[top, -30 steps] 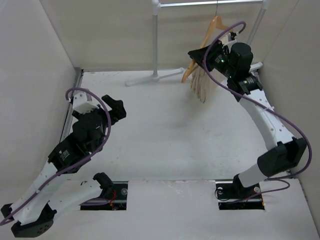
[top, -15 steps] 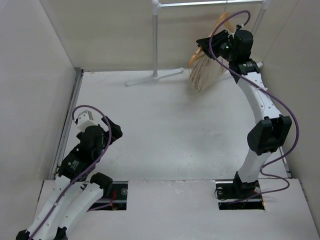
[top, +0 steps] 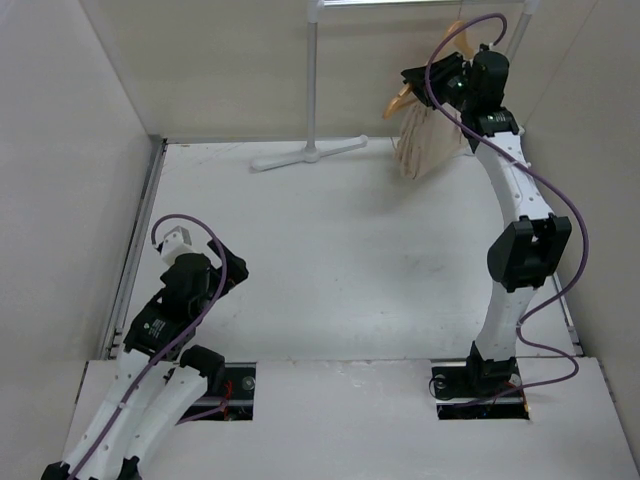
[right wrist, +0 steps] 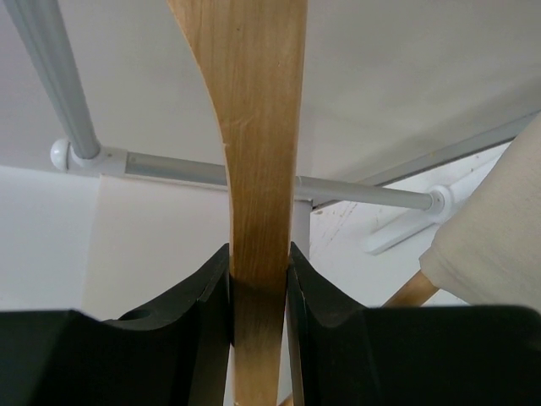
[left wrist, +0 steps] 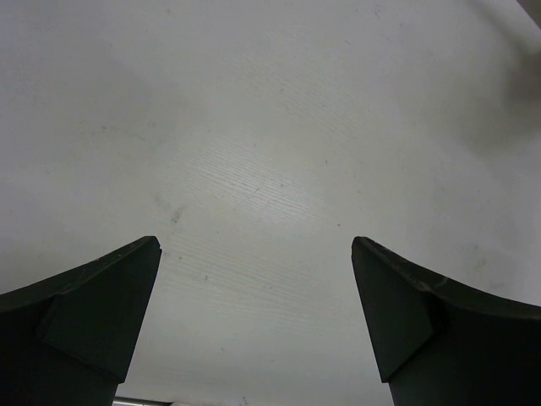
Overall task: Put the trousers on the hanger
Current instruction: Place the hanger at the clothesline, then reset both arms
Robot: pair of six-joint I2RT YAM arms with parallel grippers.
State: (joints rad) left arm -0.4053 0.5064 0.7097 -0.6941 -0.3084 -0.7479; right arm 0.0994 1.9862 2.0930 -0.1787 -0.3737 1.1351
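Observation:
My right gripper [top: 428, 80] is raised high at the back right and is shut on the wooden hanger [top: 452, 42]. In the right wrist view its jaws clamp the hanger's wooden arm [right wrist: 258, 152] from both sides. The beige trousers [top: 425, 145] hang folded over the hanger's bar, below the gripper; a corner of the cloth [right wrist: 499, 228] shows at the right of the wrist view. My left gripper [top: 232, 272] is open and empty low over the table at the near left; its wrist view shows only bare table between the fingers [left wrist: 406, 313].
The white rack's upright pole [top: 312, 75] and its foot [top: 305, 155] stand at the back centre, and its top rail [right wrist: 355, 192] runs behind the hanger. Walls close in the left, back and right sides.
My right arm has moved the hanger with the trousers slightly lower and further back toward the rack's top rail. My left arm has lowered its gripper.

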